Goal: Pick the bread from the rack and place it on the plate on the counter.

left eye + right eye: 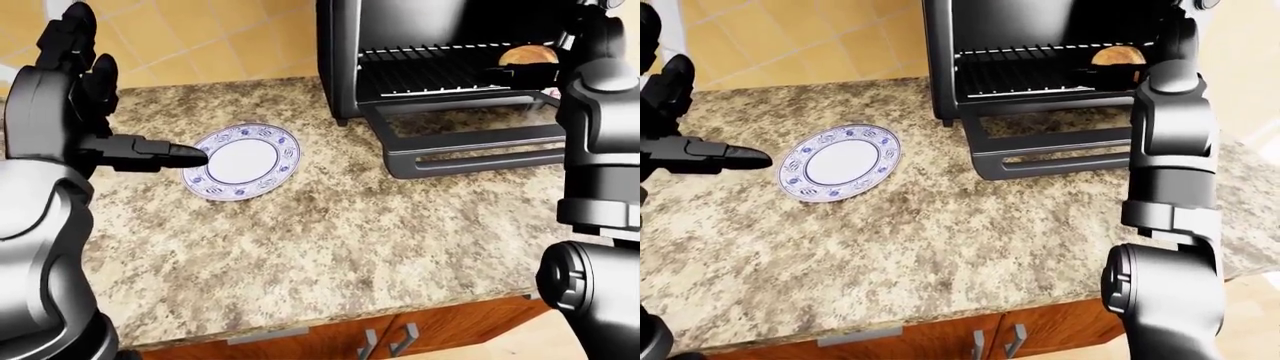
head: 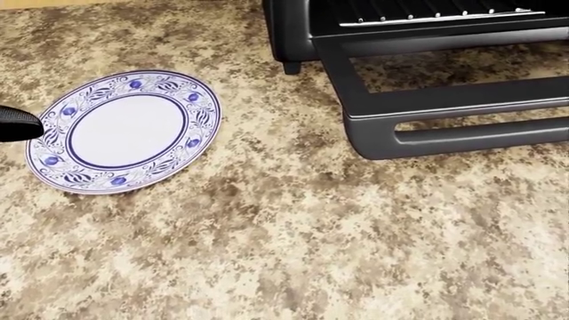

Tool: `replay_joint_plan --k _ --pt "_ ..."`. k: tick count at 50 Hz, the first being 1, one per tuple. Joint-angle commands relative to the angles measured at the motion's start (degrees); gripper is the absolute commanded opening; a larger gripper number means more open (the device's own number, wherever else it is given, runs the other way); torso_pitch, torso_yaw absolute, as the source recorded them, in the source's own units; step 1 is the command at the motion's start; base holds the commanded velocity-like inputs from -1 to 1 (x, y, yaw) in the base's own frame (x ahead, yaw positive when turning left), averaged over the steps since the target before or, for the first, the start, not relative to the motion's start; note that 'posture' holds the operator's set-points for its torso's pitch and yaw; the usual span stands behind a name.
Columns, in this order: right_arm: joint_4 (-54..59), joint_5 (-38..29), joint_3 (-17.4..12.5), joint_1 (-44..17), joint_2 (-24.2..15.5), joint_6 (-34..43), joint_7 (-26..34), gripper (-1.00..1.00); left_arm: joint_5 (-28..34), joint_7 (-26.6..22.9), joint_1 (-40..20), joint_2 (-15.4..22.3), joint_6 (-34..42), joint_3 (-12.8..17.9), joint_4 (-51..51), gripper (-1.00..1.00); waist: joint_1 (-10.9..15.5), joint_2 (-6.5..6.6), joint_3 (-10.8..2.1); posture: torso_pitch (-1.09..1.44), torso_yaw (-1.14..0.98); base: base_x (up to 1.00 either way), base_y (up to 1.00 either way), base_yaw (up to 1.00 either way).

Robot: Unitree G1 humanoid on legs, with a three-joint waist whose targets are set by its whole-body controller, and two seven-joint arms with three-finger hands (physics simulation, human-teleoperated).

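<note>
The bread (image 1: 529, 54), a round brown roll, lies on the wire rack (image 1: 425, 73) at the right end of the open black toaster oven (image 1: 345, 45). My right hand (image 1: 1112, 69) reaches into the oven right at the bread; a dark finger shows at the bread's front. The blue-patterned white plate (image 2: 125, 131) lies empty on the speckled counter (image 2: 293, 247), left of the oven. My left hand (image 1: 120, 105) is open above the counter left of the plate, and one fingertip (image 2: 19, 125) points at the plate's rim.
The oven door (image 2: 458, 113) hangs open and flat over the counter, right of the plate. The counter's near edge, with wooden cabinet doors (image 1: 420, 337) below, runs along the bottom of the eye views. A tiled wall (image 1: 200, 37) stands behind.
</note>
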Motion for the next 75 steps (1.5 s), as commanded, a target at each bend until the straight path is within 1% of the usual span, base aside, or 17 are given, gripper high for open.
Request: replay_joint_plan --k 1,8,13,15,16,17,19,20,21,24,28,38,47,52,58,69,75 --pt "-2.05 -0.30 -0.19 -1.86 -0.66 -0.86 0.08 0.57 0.21 0.26 -1.43 0.97 -1.46 0.95 -1.44 1.00 0.05 -0.06 -1.51 0.00 0.00 0.00 0.00 0.00" --pt "-3.25 -1.00 -0.07 -1.60 -0.89 0.29 1.25 0.40 -0.20 0.16 -1.05 1.36 -1.11 1.68 -2.07 1.00 -0.01 -0.10 -1.48 0.00 0.00 0.00 0.00 0.00" --pt "-3.87 -1.44 -0.12 -1.71 -0.79 0.95 1.97 0.17 -0.35 0.34 -1.00 1.49 -1.08 1.75 -2.13 1.00 0.00 -0.06 -1.46 0.00 0.00 0.00 0.00 0.00" --pt "-4.43 -1.57 -0.19 -1.66 -1.09 1.46 2.39 -0.04 -0.46 0.31 -0.95 1.59 -0.86 1.78 -2.41 1.00 -0.02 -0.06 -1.48 0.00 0.00 0.00 0.00 0.00" --pt "-4.59 -1.66 -0.21 -1.65 -1.11 1.58 2.46 -0.07 -0.56 0.35 -1.02 1.58 -0.77 1.92 -2.49 1.00 -0.01 -0.07 -1.47 0.00 0.00 0.00 0.00 0.00" --pt "-4.86 -1.69 -0.14 -1.63 -1.01 1.76 2.69 -0.22 -0.50 0.37 -0.94 1.69 -0.79 1.85 -2.51 1.00 -0.01 -0.07 -1.46 0.00 0.00 0.00 0.00 0.00" --pt "-5.28 -1.78 -0.23 -1.53 -1.04 2.06 2.88 -0.33 -0.61 0.40 -0.99 1.67 -0.77 1.84 -2.58 1.00 -0.01 -0.07 -1.42 0.00 0.00 0.00 0.00 0.00" --pt "-5.54 -1.94 -0.18 -1.50 -1.17 2.32 3.04 -0.46 -0.64 0.46 -1.11 1.72 -0.69 1.90 -2.57 1.00 -0.01 -0.06 -1.40 0.00 0.00 0.00 0.00 0.00" --pt "-5.91 -1.86 -0.40 -1.45 -1.31 2.66 3.29 -0.49 -0.68 0.48 -1.12 1.75 -0.64 1.87 -2.57 1.00 -0.03 -0.07 -1.41 0.00 0.00 0.00 0.00 0.00" --pt "-6.39 -1.57 -0.63 -1.41 -1.29 2.77 3.55 -0.76 -0.64 0.66 -1.65 1.94 -0.62 1.64 -2.26 1.00 0.00 -0.08 -1.41 0.00 0.00 0.00 0.00 0.00" --pt "-6.75 -1.36 -0.60 -1.62 -1.41 3.04 3.82 -1.00 -0.90 0.52 -1.84 2.33 -0.05 1.95 -2.64 1.00 -0.01 -0.06 -1.41 0.00 0.00 0.00 0.00 0.00" --pt "-8.90 -0.81 -0.78 -2.45 -1.69 4.62 3.95 -1.00 -1.84 0.65 -2.46 3.15 0.88 2.40 -2.94 1.00 -0.04 0.04 -1.29 0.00 0.00 0.00 0.00 0.00" --pt "-15.36 -1.75 0.51 -3.75 -1.77 9.05 6.85 -1.00 -2.13 0.94 -1.91 3.03 0.66 2.41 -3.01 1.00 0.01 0.25 -1.04 0.00 0.00 0.00 0.00 0.00" --pt "-17.64 -3.51 1.64 -5.97 -0.17 11.40 8.61 -1.00 -1.97 1.27 -2.11 2.61 -0.01 1.86 -2.32 1.00 -0.13 0.31 -1.00 0.00 0.00 0.00 0.00 0.00" --pt "-21.64 -4.73 2.47 -8.08 1.97 14.78 10.97 -1.00 -2.97 1.00 -1.67 2.73 0.12 2.77 -3.48 1.00 -0.17 0.43 -0.91 0.00 0.00 0.00 0.00 0.00" --pt "-36.16 -4.91 4.99 -12.67 5.59 27.79 19.99 -1.00 -5.17 2.49 -2.72 2.75 1.26 3.05 -3.50 1.00 -0.07 0.87 -0.50 0.00 0.01 0.00 0.00 0.00" --pt "-37.82 -4.79 6.10 -15.11 9.07 30.04 20.68 -1.00 -6.22 3.05 -3.32 3.41 1.48 2.91 -3.16 1.00 0.30 1.11 -0.32 0.00 0.04 0.00 0.00 0.00"
